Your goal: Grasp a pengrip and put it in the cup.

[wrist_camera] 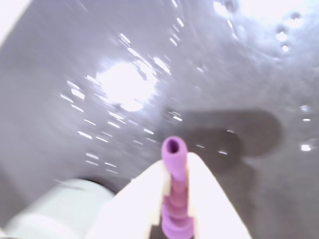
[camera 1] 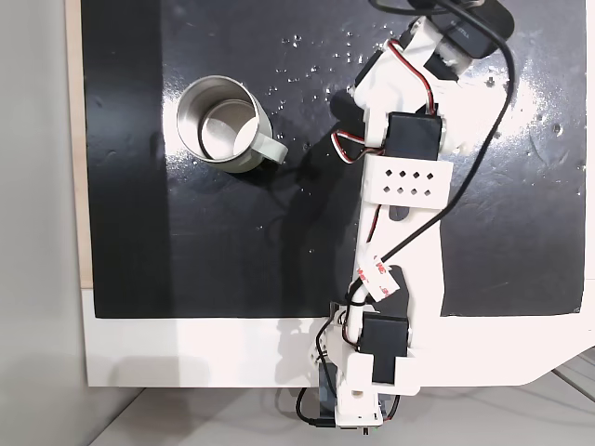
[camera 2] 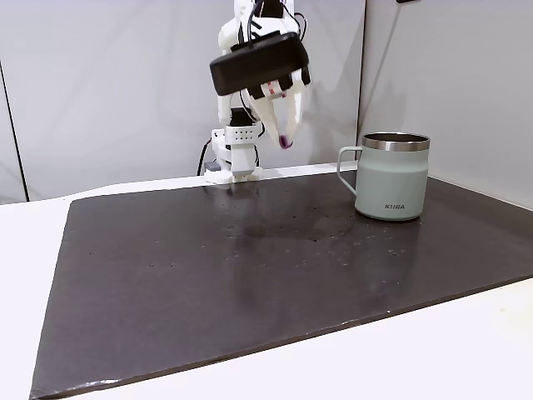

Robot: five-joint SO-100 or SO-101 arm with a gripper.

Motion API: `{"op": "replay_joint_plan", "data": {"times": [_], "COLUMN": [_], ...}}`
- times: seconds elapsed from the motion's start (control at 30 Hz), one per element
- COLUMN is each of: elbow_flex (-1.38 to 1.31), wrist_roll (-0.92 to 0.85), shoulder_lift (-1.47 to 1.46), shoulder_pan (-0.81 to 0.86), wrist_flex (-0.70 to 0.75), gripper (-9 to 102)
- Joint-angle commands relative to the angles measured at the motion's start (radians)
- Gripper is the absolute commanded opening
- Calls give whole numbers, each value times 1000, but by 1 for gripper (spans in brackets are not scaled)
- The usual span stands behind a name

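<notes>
Wrist view gives you the clearest read: the tool is clenched on the pengrip, whose ribbed purple body runs up between the two white fingers and pokes out past their tips, its open round end facing outward. Below it you see the dark wet mat with bright glare and scattered droplets, and the pale wall of the cup at the lower left corner, blurred. Turn to the fixed view from the side and you find the tool raised well above the mat, fingers pointing down, a small purple tip of the pengrip showing at their ends. The cup stands upright on the mat to the right in that view, well apart from the tool, its handle turned toward the arm. From the fixed view above, you see the cup on the left part of the mat, shiny inside, handle pointing lower right, and the white arm stretching up the right side over the table.
</notes>
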Motion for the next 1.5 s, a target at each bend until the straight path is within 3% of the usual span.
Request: {"op": "replay_joint_plan", "data": {"times": [0.0,0.17,0.47,0.67,0.97,1.23,1.47], "elbow_flex": [-176,-354,-411,-456,-465,-494,-503], "wrist_roll": [175,436,730,764,799,848,874], "shoulder_lift": [41,-38,-104,-138,-147,-150,-152], "shoulder_pan": [-29,-144,-419,-531,-572,-574,-577], "wrist_flex": [48,204,285,334,370,446,486], "gripper": [0,0,0,0,1,31,35]}}
